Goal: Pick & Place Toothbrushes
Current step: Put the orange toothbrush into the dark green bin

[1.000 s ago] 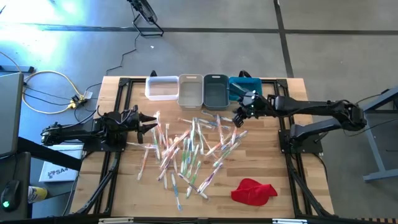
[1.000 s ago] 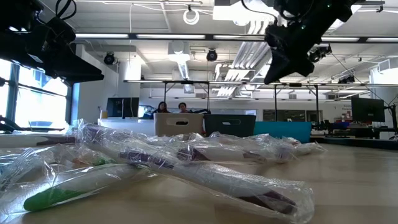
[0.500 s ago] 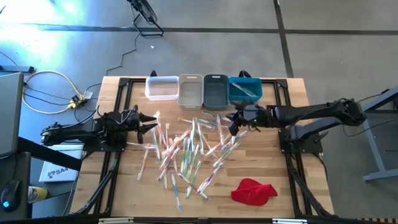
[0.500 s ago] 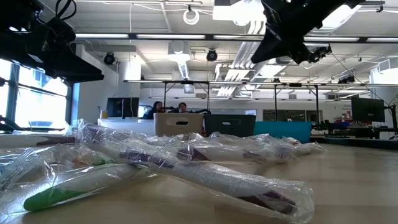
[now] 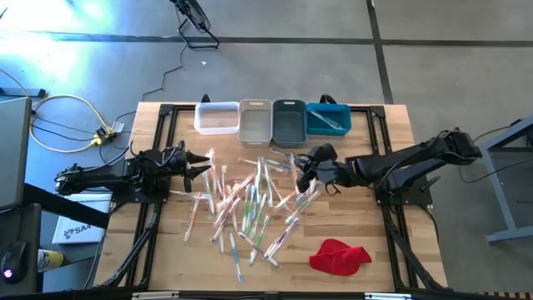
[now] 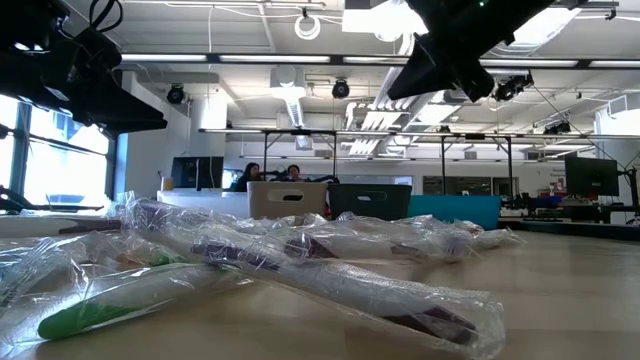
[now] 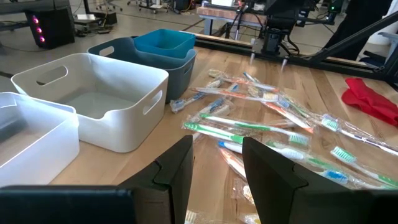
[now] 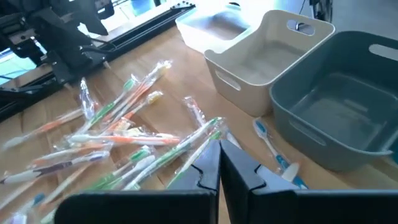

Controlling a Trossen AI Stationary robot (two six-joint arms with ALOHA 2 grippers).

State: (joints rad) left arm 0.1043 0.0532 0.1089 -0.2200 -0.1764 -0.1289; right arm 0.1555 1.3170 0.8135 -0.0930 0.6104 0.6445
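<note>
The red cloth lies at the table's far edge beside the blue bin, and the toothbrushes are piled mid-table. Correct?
Not quite. The high view shows the red cloth near the table's front edge on the right side, well away from the blue bin. The toothbrushes are indeed piled mid-table.

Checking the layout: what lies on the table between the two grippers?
In the high view, the toothbrushes lie scattered between the left gripper and the right gripper.

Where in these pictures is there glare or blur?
High view: bright bluish glare at the upper left floor, table evenly lit. Low view: nearest wrapped toothbrushes blurred, ceiling lamps blown out. Right wrist view: end effector soft, slightly out of focus.
</note>
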